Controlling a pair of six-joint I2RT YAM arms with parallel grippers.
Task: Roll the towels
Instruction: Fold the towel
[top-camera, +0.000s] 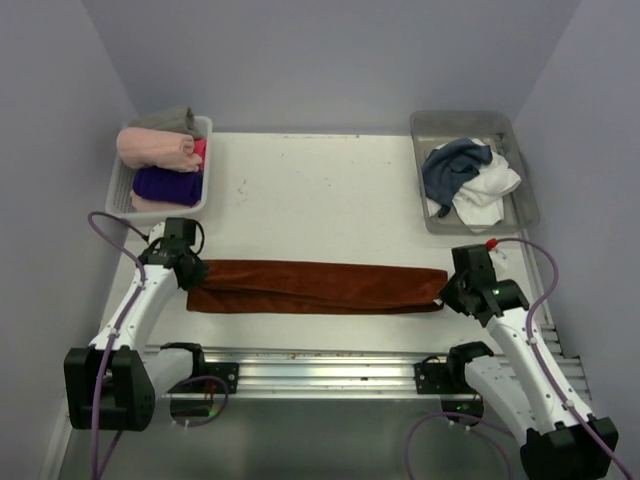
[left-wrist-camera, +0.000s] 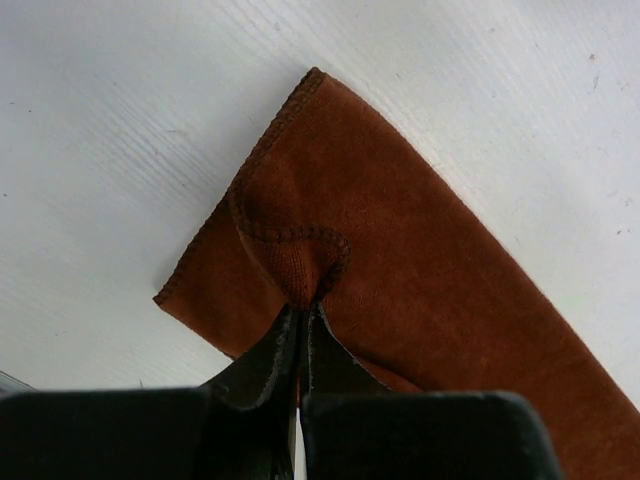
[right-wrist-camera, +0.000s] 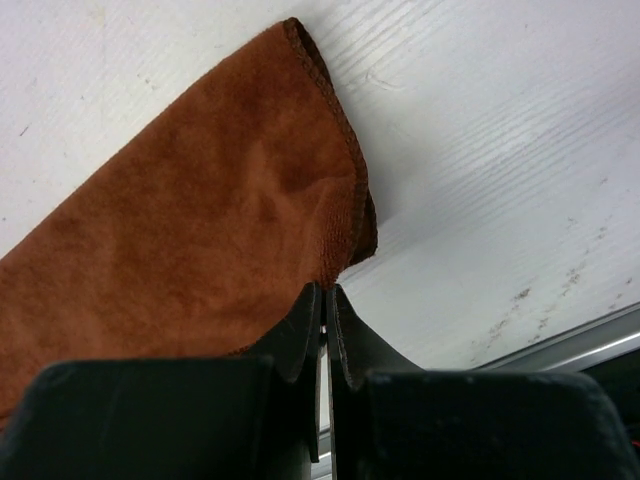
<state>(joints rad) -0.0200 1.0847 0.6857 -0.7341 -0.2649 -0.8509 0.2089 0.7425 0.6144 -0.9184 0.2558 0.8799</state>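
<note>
Pinching the soft, limp brown towel (top-camera: 315, 285) at its two end hems, your left claw (left-wrist-camera: 303, 312) and right claw (right-wrist-camera: 325, 292) are both closed on it; it lies folded long on the near tabletop (top-camera: 320, 190).

Looking like a robotics lab cell: bare pale walls (top-camera: 330, 60) boxing in a white tabletop (top-camera: 320, 190), robot arms (top-camera: 140, 300) sitting bolted to an aluminium rail (top-camera: 320, 372) at the near edge, purple cables (top-camera: 100, 213) trailing, plastic bins (top-camera: 527, 195) standing at the far corners.
</note>
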